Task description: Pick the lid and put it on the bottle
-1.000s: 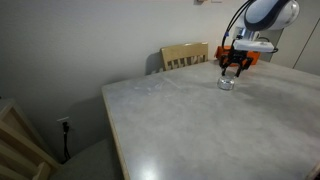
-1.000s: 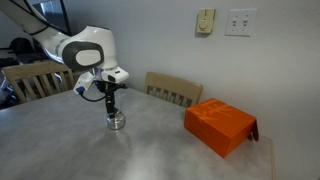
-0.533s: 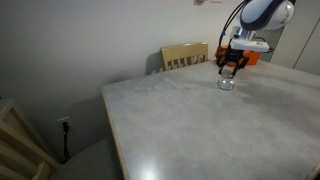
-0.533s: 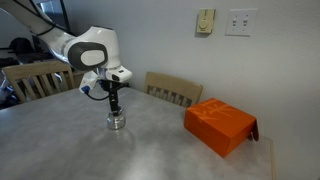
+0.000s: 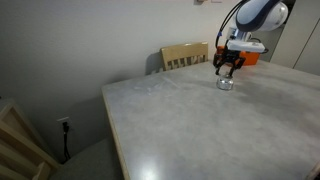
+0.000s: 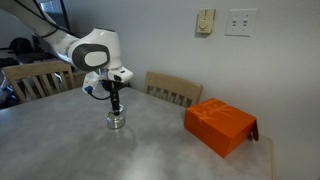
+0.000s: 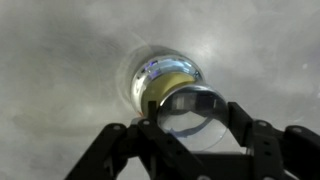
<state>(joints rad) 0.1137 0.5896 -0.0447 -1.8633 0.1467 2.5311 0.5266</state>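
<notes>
The bottle point(image 6: 117, 121) is a small squat clear-silvery jar with a yellowish tint, standing on the grey table; it also shows in an exterior view point(image 5: 226, 84) and in the wrist view point(image 7: 160, 80). My gripper point(image 6: 116, 103) hangs straight above the bottle, a short gap over it, also seen in an exterior view point(image 5: 228, 70). In the wrist view the gripper point(image 7: 190, 118) is shut on the lid point(image 7: 190, 112), a small round clear-whitish cap held between the two fingers, right over the bottle's mouth and overlapping its near edge.
An orange rectangular box point(image 6: 220, 125) lies on the table beside the bottle, also seen behind the gripper point(image 5: 250, 57). Wooden chairs point(image 6: 172, 90) point(image 5: 184, 56) stand at the table's far edge. The table edge point(image 5: 112, 120) drops off toward the wall.
My gripper with the lid has moved slightly sideways above the bottle over the last second. The bottle and the box have not moved.
</notes>
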